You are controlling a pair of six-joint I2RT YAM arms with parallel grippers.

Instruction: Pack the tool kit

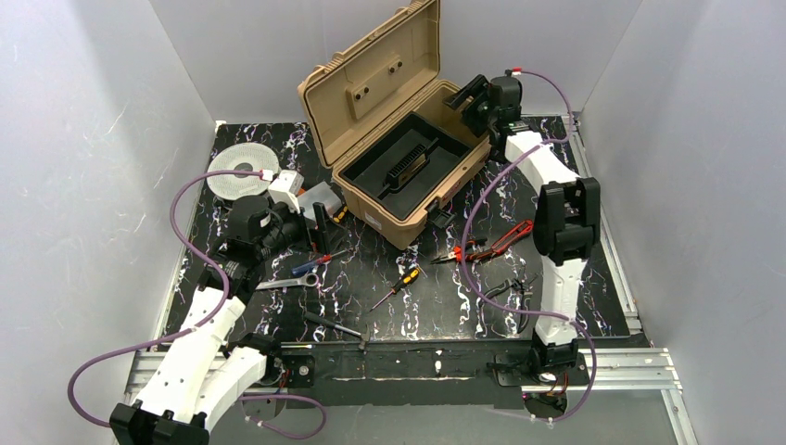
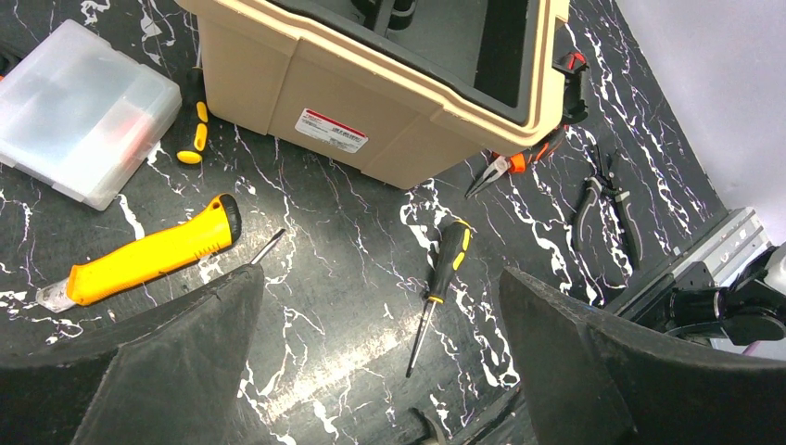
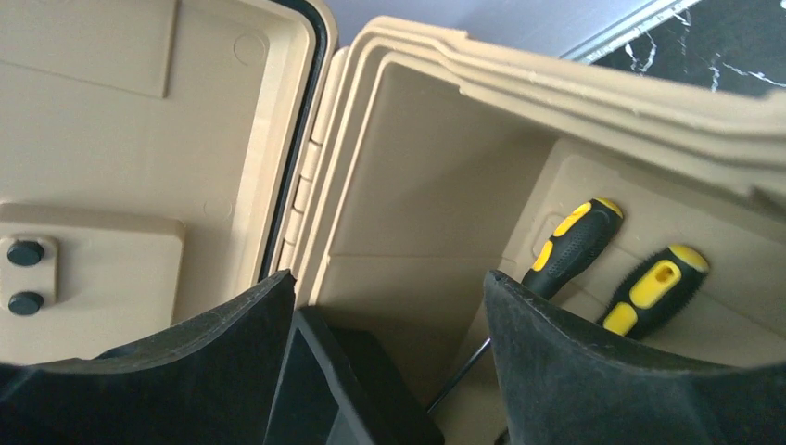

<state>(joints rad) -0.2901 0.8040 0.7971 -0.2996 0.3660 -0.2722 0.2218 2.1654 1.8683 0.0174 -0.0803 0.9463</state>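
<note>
The tan toolbox (image 1: pixel 375 199) stands open at the back centre, lid (image 1: pixel 371 69) raised, black inner tray (image 1: pixel 408 162) inside. My right gripper (image 3: pixel 385 280) hangs open over the box's far right end, above a corner of the tray (image 3: pixel 343 371), holding nothing. Two yellow-black screwdrivers (image 3: pixel 575 243) (image 3: pixel 653 287) lie on the box floor beside its right finger. My left gripper (image 2: pixel 380 273) is open above the mat in front of the toolbox (image 2: pixel 371 102), empty. A yellow-black screwdriver (image 2: pixel 447 269) lies on the mat below it. Red-handled pliers (image 1: pixel 491 243) lie to the box's right.
A clear plastic box (image 2: pixel 83 111) lies just behind the left gripper's fingers and a yellow utility knife (image 2: pixel 148 250) lies beneath the gripper. A grey spool (image 1: pixel 239 171) sits at the back left. Black pliers (image 1: pixel 510 287), a wrench (image 1: pixel 287 281) and a black tool (image 1: pixel 334 324) lie on the mat.
</note>
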